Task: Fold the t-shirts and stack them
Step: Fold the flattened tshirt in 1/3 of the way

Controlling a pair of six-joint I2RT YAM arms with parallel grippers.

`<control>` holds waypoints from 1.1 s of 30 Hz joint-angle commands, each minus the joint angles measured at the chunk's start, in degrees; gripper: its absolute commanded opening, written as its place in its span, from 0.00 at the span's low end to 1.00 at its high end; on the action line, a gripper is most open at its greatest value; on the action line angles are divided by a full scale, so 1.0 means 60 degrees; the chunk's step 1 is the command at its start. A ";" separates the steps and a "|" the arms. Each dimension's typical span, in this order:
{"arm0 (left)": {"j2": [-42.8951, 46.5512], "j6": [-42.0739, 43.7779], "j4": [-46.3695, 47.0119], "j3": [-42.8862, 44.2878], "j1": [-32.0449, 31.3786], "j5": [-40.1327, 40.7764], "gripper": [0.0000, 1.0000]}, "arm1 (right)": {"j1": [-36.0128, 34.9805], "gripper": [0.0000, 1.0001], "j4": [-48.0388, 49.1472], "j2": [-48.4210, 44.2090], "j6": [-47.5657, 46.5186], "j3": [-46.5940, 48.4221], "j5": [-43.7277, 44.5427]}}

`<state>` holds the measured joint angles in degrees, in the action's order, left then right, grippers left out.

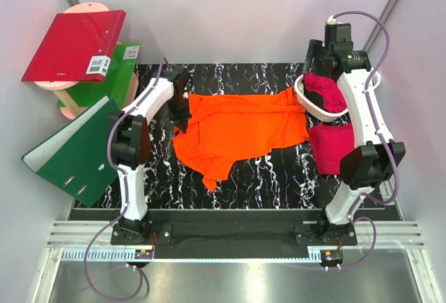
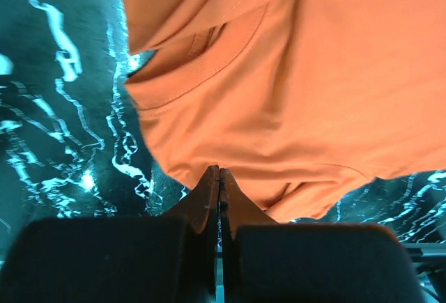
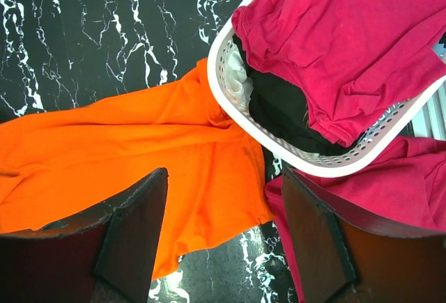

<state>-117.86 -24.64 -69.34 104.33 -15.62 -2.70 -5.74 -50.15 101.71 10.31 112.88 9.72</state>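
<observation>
Noted left gripper point(image 2: 219, 177) clamped shut, seemingly pinching hem of orange t-shirt point(image 2: 300, 73). Found shirt rumpled across table point(image 1: 279, 177), its far end touching basket point(image 3: 223, 66). Saw right gripper point(image 3: 221, 240) gaping wide, empty, above that end. Spotted magenta t-shirts point(image 3: 334, 38) in basket and beside it. Judged flattening first: needed low, taut pull away from basket, second grip opposite.

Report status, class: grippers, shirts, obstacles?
Left gripper shut at orange shirt's edge. Right gripper open near basket. Orange shirt unfolded. Pink shirt in basket.
</observation>
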 commanded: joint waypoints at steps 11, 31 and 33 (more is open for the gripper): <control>-0.2327 0.0225 -0.0131 0.0275 -0.0107 -0.0532 0.00 | -0.0040 0.74 0.0448 -0.0048 -0.0033 0.0068 -0.0418; -0.3368 0.0445 -0.2403 0.1741 0.1077 0.2588 0.00 | 0.0033 0.74 0.0448 0.0026 0.0070 -0.0077 -0.0638; -0.3339 0.0460 -0.2418 0.1903 0.1342 0.2647 0.00 | 0.0034 0.74 0.0448 -0.0032 0.0084 -0.0165 -0.0667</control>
<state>-136.73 -22.44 -79.68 112.77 -12.29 7.97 -5.63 -49.08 103.26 10.35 112.66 6.39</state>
